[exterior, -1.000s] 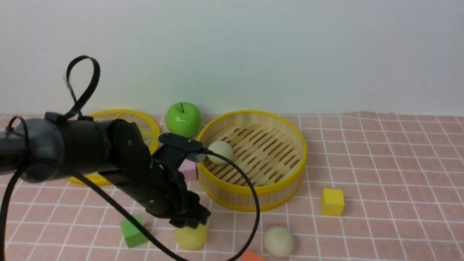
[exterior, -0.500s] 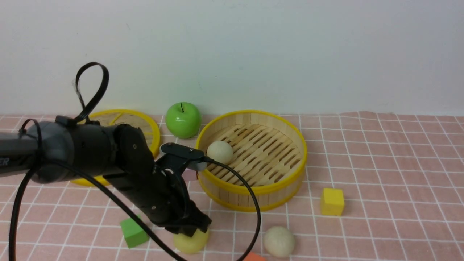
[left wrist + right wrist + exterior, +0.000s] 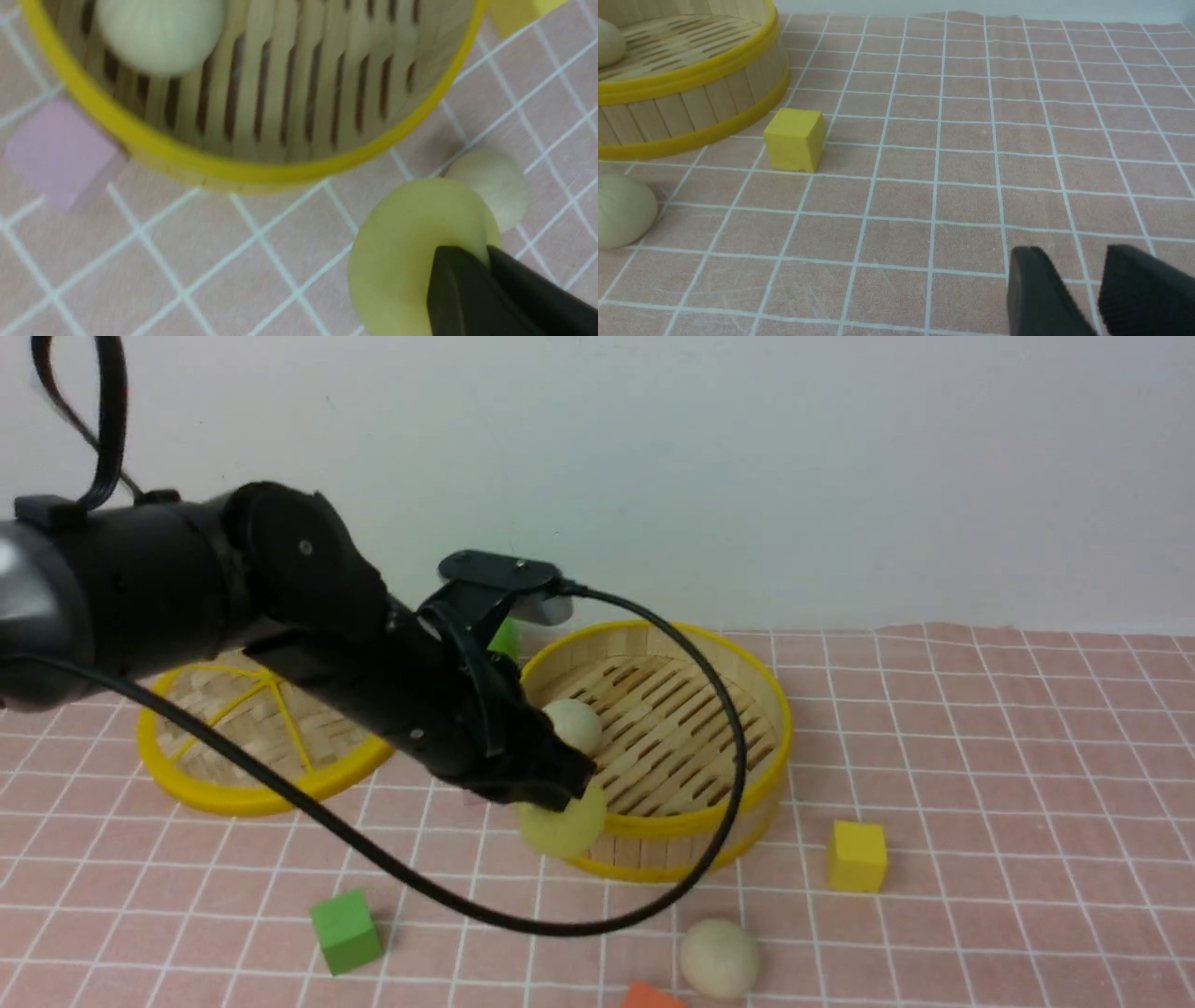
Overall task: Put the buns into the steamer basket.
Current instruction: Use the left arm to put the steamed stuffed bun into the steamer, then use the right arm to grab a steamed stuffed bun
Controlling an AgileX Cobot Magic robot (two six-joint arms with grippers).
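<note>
The left gripper (image 3: 553,786) has risen off the pink checked cloth (image 3: 980,821) since a second ago. The pale yellow bun (image 3: 562,829), which was lying on the cloth beneath it, is now riding up with it. The jaws are closing tightly on the top of that bun, so most of the ball is hanging below the fingertips. Gripper and bun are hovering just outside the near wall of the steamer basket (image 3: 777,714), and the left wrist view is showing the bun short of the yellow rim, with the slatted floor ahead of the jaws. One off-white bun (image 3: 575,724) is sitting inside the basket, just beyond the jaws. The other off-white bun (image 3: 717,959) is lying on the cloth below the jaws and off to their right, well apart from them. A green cube (image 3: 345,930) is sitting on the cloth below and to their left.

The right gripper (image 3: 1083,284) is hanging low over the cloth, its jaws standing apart with nothing between them. A yellow cube (image 3: 795,140) is resting ahead of those jaws and to their left, beside the basket wall.
</note>
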